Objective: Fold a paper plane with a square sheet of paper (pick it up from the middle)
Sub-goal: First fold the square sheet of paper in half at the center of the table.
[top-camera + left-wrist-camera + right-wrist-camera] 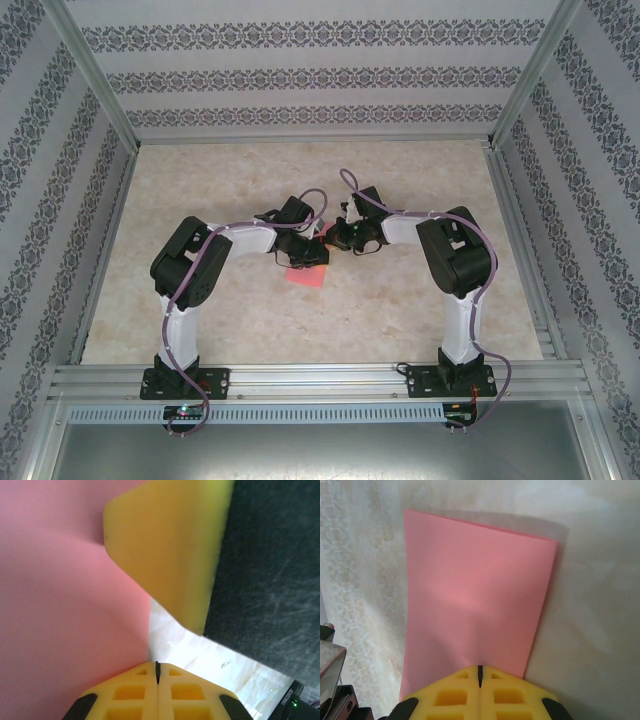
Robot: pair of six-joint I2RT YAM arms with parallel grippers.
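Progress: early, by my read. Square sheet of paper (475, 595) is on the table (400, 300) at the middle of the top view, mostly hidden under the two wrists, with one pink corner poking out just below them. Right gripper (480, 672) has its jaws closed tight, and the sheet's near edge runs straight into the seam, so it looks pinched there. The sheet fans up-frame from the tips, with a shadow on the marble behind it. Left gripper (157, 672) is also closed to a hairline. The pink edge comes down to its seam from the left of the frame, so probably a grip on that edge too, less sure. One yellow finger (165, 555) of the right gripper sits close in the upper centre of the left wrist view, so the tools are nearly touching. Done: a grip, it seems. The right wrist view shows an outline taller than wide, maybe a half-fold, maybe just perspective; cannot tell. Left: no nose point, no wing folds, no dart shape visible, so basically all the folding.
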